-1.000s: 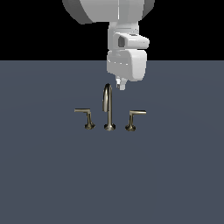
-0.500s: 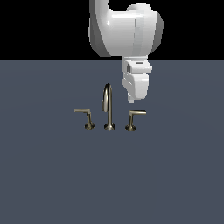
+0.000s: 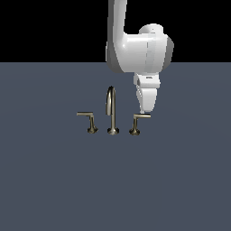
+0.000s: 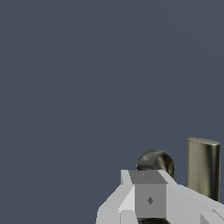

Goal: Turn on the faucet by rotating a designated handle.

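Note:
The brass faucet stands mid-scene in the exterior view, with its tall arched spout (image 3: 111,109) between two lever handles. The handle (image 3: 137,122) is the lever on the exterior view's right, a short post with a thin bar pointing right. My gripper (image 3: 145,111) hangs just over the outer end of that bar, and its fingers look pressed together, holding nothing. In the wrist view the gripper (image 4: 148,200) shows as one grey block. Beyond it lie a round brass part (image 4: 155,162) and a brass bar (image 4: 203,168). I cannot tell whether the fingertips touch the bar.
The twin lever (image 3: 90,122) stands on the exterior view's left of the spout. The white arm (image 3: 140,52) rises above and behind the faucet. Everything sits on a flat dark blue-grey surface (image 3: 115,189).
The arm has swung from behind the spout toward the exterior view's right and come lower, so the fingertips now sit at the right lever's bar.

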### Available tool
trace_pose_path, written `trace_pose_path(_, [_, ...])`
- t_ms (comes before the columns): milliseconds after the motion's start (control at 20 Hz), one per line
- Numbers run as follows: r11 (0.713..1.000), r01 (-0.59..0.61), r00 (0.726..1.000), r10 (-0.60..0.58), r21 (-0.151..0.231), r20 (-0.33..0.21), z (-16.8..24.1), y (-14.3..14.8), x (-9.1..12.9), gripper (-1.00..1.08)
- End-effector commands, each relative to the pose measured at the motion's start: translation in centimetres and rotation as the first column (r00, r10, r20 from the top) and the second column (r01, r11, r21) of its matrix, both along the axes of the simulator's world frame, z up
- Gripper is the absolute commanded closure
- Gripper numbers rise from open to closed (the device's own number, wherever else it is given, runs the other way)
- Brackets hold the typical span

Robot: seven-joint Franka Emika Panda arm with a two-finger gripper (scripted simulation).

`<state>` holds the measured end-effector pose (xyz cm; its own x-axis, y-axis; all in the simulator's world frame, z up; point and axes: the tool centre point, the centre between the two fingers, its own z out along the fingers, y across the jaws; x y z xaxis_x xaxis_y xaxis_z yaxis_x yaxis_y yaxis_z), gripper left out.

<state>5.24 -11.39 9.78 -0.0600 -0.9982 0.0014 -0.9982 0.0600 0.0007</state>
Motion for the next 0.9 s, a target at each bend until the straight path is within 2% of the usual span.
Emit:
trace_pose_path(0, [1.000, 0.023, 1.000, -0.023, 0.000, 0.001, -0.5, -0.5, 0.3, 1.08])
trace_pose_path(400, [0.999, 0.033, 0.999, -0.033, 0.001, 0.000, -0.7, -0.7, 0.3, 1.08])
trace_pose_path(850, [0.999, 0.033, 0.999, -0.033, 0.001, 0.000, -0.7, -1.9, -2.5, 1.08])
